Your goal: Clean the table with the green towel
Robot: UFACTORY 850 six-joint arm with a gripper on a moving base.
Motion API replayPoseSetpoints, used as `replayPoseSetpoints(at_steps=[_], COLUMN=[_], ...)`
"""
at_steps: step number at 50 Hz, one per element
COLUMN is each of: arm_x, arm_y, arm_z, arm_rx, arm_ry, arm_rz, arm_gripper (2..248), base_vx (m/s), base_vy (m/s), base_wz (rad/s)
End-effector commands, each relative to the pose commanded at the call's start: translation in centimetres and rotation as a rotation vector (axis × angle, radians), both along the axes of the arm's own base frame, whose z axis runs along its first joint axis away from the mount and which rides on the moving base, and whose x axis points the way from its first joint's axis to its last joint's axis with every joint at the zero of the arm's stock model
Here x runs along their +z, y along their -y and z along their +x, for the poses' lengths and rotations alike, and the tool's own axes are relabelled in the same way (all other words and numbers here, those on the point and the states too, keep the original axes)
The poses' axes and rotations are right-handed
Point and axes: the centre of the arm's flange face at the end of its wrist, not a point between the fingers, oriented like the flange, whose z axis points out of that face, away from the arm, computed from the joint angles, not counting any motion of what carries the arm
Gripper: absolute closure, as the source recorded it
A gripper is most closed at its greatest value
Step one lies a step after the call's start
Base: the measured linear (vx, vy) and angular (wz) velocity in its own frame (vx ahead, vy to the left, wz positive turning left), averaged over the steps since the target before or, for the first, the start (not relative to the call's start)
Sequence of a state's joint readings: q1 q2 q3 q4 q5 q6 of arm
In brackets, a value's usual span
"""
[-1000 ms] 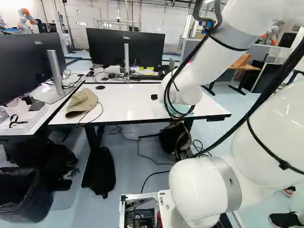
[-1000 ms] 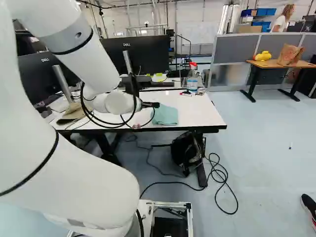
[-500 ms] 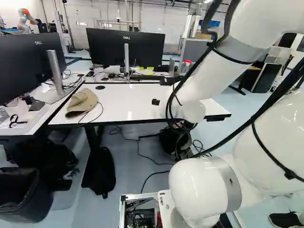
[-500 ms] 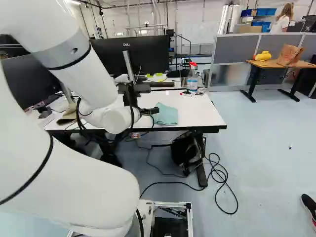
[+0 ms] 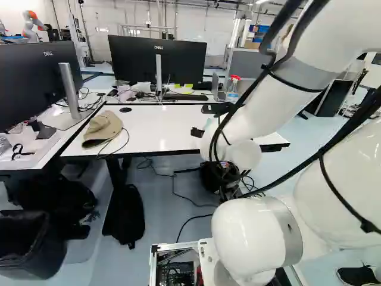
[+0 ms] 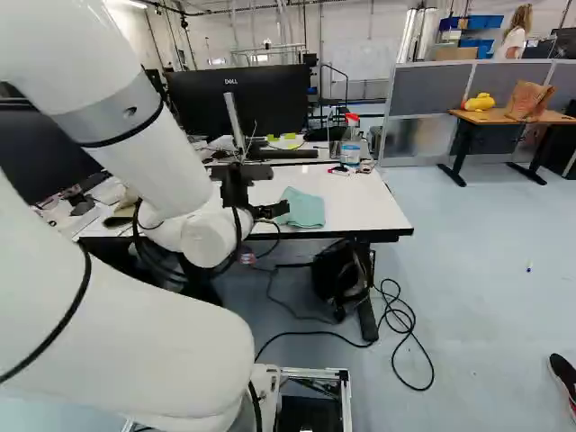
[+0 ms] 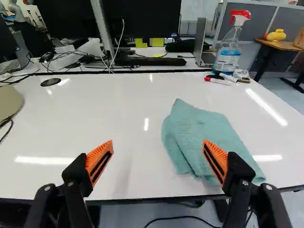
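the gripper (image 6: 273, 211) has its jaws wide open; ahead of it, at one o'clock, the green towel (image 7: 202, 135) is lying crumpled on the white table (image 7: 95, 114).

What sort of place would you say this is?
Probably a robotics lab with office desks: another robot stands at the back, a computer monitor faces away from the white table, and grey partitions divide the room.

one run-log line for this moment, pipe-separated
hand: open, empty | green towel: lying on white table, ungripped | spray bottle: upright, beyond towel | wiping: not under way
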State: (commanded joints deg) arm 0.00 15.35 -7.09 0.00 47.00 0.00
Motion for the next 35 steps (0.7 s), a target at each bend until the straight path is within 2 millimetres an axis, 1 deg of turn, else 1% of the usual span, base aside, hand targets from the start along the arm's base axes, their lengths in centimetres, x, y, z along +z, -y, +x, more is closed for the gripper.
replayPoseSetpoints(at_steps=[17, 35], arm_x=[-0.5, -0.6], arm_y=[0.0, 0.0], arm_z=[-1.0, -1.2], arm_rx=[0.000, 0.000], arm_ry=[0.022, 0.027], arm_rz=[0.000, 0.000], arm_gripper=[3, 3], base_vx=[0.000, 0.000], base_vy=[0.000, 0.000], base_wz=[0.000, 0.000])
